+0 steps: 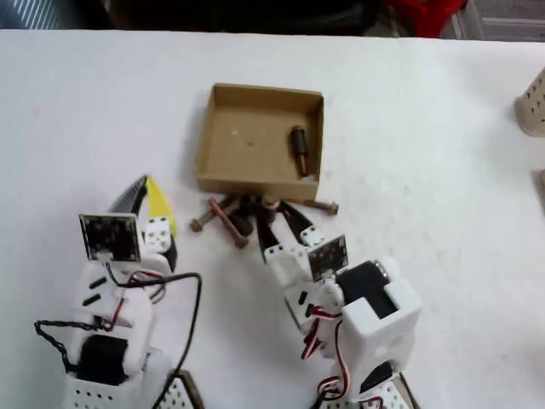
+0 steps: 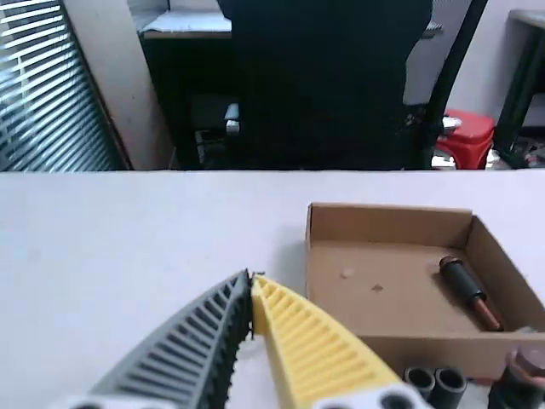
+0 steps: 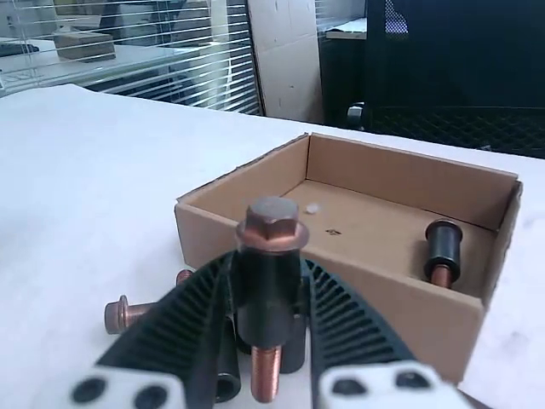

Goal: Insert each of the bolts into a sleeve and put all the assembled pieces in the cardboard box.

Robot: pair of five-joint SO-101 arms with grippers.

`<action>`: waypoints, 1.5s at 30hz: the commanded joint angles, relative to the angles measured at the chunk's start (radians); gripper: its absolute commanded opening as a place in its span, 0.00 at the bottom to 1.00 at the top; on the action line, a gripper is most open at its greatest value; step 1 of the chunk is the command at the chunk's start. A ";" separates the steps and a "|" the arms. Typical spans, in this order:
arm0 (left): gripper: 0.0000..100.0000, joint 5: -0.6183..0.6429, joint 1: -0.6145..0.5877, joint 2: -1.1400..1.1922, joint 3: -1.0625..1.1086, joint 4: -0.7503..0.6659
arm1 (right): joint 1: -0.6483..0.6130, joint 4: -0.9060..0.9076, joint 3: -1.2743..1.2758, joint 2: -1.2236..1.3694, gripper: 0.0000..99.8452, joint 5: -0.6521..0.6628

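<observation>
The cardboard box [image 1: 220, 136] lies at mid-table with one assembled bolt and sleeve [image 1: 300, 150] inside, near its right wall. Just in front of the box my right gripper [image 1: 278, 223] is shut on a black sleeve with a copper bolt through it [image 3: 269, 294], held upright with the bolt head on top. Loose copper bolts [image 1: 209, 215] [image 1: 317, 204] lie by the box's front wall, and black sleeves [image 2: 434, 382] lie among them. My left gripper [image 1: 146, 184], with one grey and one yellow finger, is shut on nothing, to the left of the box [image 2: 387, 281].
A pale perforated object [image 1: 532, 106] stands at the table's right edge. Open white tabletop spreads left, right and behind the box. Beyond the table's far edge are a dark chair and window blinds [image 2: 43, 85].
</observation>
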 commanded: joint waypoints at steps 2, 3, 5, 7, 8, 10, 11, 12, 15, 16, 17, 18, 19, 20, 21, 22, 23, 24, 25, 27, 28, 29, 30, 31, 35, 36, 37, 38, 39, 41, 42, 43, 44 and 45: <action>0.02 0.000 -0.045 -0.016 -0.003 0.126 | 0.015 -0.008 -0.002 -0.016 0.02 -0.003; 0.02 0.000 -0.051 -0.016 0.002 0.153 | 0.015 -0.008 0.000 -0.016 0.02 -0.003; 0.02 -0.002 -0.068 -0.016 0.037 0.175 | 0.015 -0.008 0.000 -0.016 0.02 -0.003; 0.02 -0.002 -0.085 -0.016 0.091 0.173 | 0.015 -0.008 0.000 -0.016 0.02 -0.003; 0.02 -0.002 -0.099 -0.016 0.117 0.172 | 0.015 -0.008 0.000 -0.016 0.02 -0.003; 0.02 -0.002 -0.130 -0.016 0.160 0.172 | 0.015 -0.008 0.000 -0.019 0.02 -0.003; 0.02 -0.002 -0.147 -0.016 0.178 0.172 | 0.015 -0.008 0.002 -0.028 0.02 -0.003; 0.02 -0.002 -0.160 -0.016 0.196 0.172 | 0.015 -0.005 0.006 -0.045 0.02 -0.003; 0.02 -0.002 -0.194 -0.016 0.209 0.198 | 0.016 -0.001 0.051 -0.114 0.02 -0.003; 0.02 -0.002 -0.209 -0.016 0.207 0.216 | 0.019 -0.001 0.071 -0.137 0.02 -0.003; 0.02 -0.003 -0.219 -0.016 0.207 0.239 | 0.027 -0.001 0.087 -0.160 0.02 -0.003; 0.02 -0.017 -0.220 -0.016 0.207 0.256 | 0.036 -0.001 0.101 -0.182 0.02 -0.003; 0.02 -0.058 -0.220 -0.016 0.207 0.279 | 0.045 -0.001 0.112 -0.202 0.02 -0.003; 0.02 -0.123 -0.220 -0.016 0.207 0.305 | 0.058 0.004 0.115 -0.222 0.02 -0.003; 0.02 -0.199 -0.220 -0.016 0.207 0.330 | 0.074 0.018 0.120 -0.242 0.02 -0.003; 0.02 -0.275 -0.220 -0.016 0.207 0.350 | 0.087 0.033 0.120 -0.263 0.02 -0.003; 0.02 -0.341 -0.220 -0.016 0.207 0.365 | 0.099 0.053 0.120 -0.288 0.02 -0.003; 0.02 -0.396 -0.220 -0.016 0.207 0.376 | 0.111 0.077 0.120 -0.314 0.02 -0.003; 0.02 -0.434 -0.220 -0.016 0.207 0.385 | 0.124 0.110 0.120 -0.343 0.02 -0.003; 0.02 -0.463 -0.220 -0.016 0.207 0.394 | 0.140 0.189 0.115 -0.407 0.02 -0.003; 0.02 -0.462 -0.220 -0.016 0.207 0.394 | 0.148 0.239 0.115 -0.443 0.02 -0.003; 0.02 -0.462 -0.220 -0.016 0.207 0.394 | 0.154 0.289 0.114 -0.479 0.02 -0.003; 0.02 -0.462 -0.220 -0.016 0.207 0.394 | 0.156 0.346 0.114 -0.515 0.02 -0.003; 0.02 -0.462 -0.220 -0.016 0.207 0.394 | 0.156 0.404 0.112 -0.555 0.02 -0.003; 0.02 -0.463 -0.225 -0.016 0.207 0.404 | 0.157 0.668 0.058 -0.713 0.02 -0.003; 0.02 -0.466 -0.225 -0.016 0.207 0.420 | 0.166 0.750 0.034 -0.753 0.02 -0.003; 0.02 -0.466 -0.222 -0.016 0.207 0.434 | 0.176 0.839 0.003 -0.791 0.02 -0.003; 0.02 -0.468 -0.220 -0.016 0.207 0.437 | 0.182 0.929 -0.031 -0.828 0.02 -0.003; 0.02 -0.468 -0.220 -0.016 0.207 0.439 | 0.191 1.021 -0.069 -0.863 0.02 -0.003; 0.02 -0.470 -0.222 -0.016 0.207 0.442 | 0.203 1.196 -0.155 -0.924 0.02 -0.003; 0.02 -0.470 -0.223 -0.016 0.207 0.442 | 0.205 1.277 -0.199 -0.947 0.02 -0.003; 0.02 -0.470 -0.225 -0.016 0.207 0.442 | 0.203 1.354 -0.244 -0.967 0.02 -0.003; 0.02 -0.470 -0.225 -0.016 0.207 0.442 | 0.203 1.423 -0.287 -0.986 0.02 -0.003; 0.02 -0.470 -0.225 -0.016 0.207 0.442 | 0.200 1.484 -0.328 -0.997 0.02 -0.003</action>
